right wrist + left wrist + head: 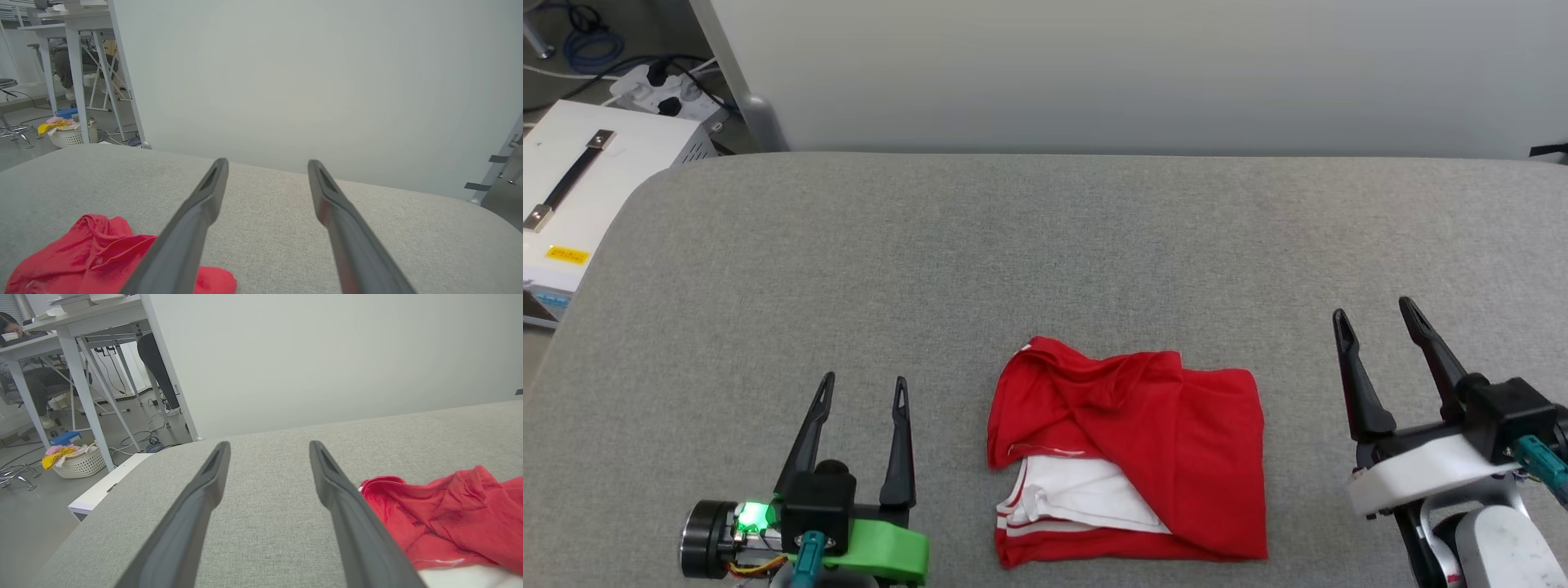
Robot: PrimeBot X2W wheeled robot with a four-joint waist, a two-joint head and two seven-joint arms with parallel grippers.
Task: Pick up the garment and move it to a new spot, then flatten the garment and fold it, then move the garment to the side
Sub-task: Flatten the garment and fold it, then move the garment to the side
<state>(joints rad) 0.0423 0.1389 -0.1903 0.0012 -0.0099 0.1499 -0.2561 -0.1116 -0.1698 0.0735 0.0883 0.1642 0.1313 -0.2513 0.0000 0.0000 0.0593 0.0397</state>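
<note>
The garment (1143, 441) lies as a loosely folded red bundle on the grey table (1045, 245), near the front edge, with a white sleeve and striped trim showing at its lower left; its lettering is hidden. My left gripper (864, 387) stands open to the garment's left, clear of it. Open too is my right gripper (1376, 315), well to the garment's right. The left wrist view has the red cloth (445, 514) just right of my left gripper (267, 447). In the right wrist view the cloth (81, 253) lies left of my right gripper (265, 163).
A white box with a black handle (580, 188) stands off the table's left corner, beside a power strip and cables (662, 90). A pale wall panel (1143, 73) rises behind the table. A basket of clothes (77, 459) and desk legs stand on the floor at the far left.
</note>
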